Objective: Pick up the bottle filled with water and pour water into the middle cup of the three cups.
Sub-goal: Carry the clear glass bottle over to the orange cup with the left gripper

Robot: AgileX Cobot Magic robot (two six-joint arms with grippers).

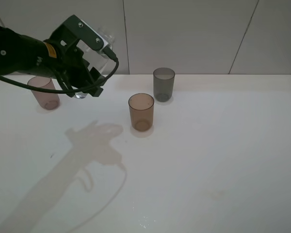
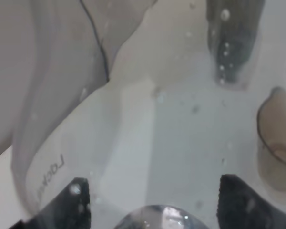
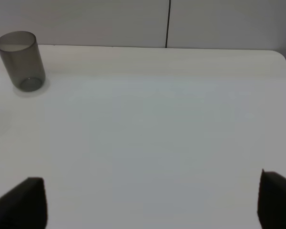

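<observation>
The clear bottle (image 1: 80, 95) is held tilted in the air over the left of the table, mostly hidden by my left gripper (image 1: 84, 86), with its base showing below the fingers and its upper part above the gripper. In the left wrist view the water-filled bottle (image 2: 148, 143) fills the picture, and my left gripper (image 2: 155, 200) is closed on it near the base. The amber middle cup (image 1: 141, 111) stands at the table's centre, to the right of the bottle. It also shows through the bottle in the left wrist view (image 2: 276, 143). My right gripper (image 3: 148, 205) is open and empty.
The pinkish-brown cup (image 1: 44, 92) stands just left of the bottle, close to my left arm. The dark grey cup (image 1: 163, 84) stands behind and right of the amber cup and shows in the right wrist view (image 3: 21, 59). The white table (image 1: 223, 155) stretches right.
</observation>
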